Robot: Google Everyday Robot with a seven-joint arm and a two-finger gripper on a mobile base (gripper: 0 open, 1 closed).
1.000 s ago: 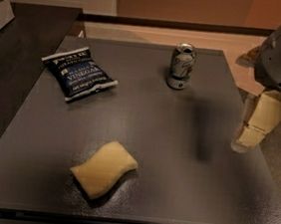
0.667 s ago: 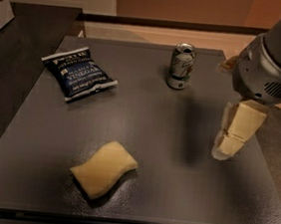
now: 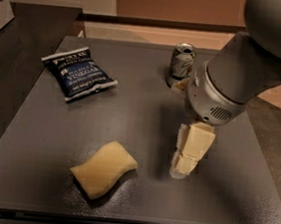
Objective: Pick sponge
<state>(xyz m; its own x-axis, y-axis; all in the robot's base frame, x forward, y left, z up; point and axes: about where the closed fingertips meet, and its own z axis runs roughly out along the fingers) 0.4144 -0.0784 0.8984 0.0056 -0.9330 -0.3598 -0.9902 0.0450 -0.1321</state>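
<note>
The sponge (image 3: 104,169), lower centre, looks light and squashy; best pinched across its wavy long sides. The gripper (image 3: 182,167) hangs just right, empty and fully open.

- Table (image 3: 37,138): dark flat top, most of it bare.
- Sponge (image 3: 104,169): near the front edge, left of centre. Bare table on every side, open from above.
- Gripper (image 3: 179,171): points down over the table just right of the sponge, apart from it, with a strip of bare table between them.
- Arm (image 3: 239,79): bulky grey body above and behind the gripper, filling the right rear.
- Can (image 3: 181,64): upright at the rear, close against the arm, well apart from the sponge.
- Chip bag (image 3: 78,73): flat, rear left, well apart from the sponge. Wide bare lane between bag and can.
</note>
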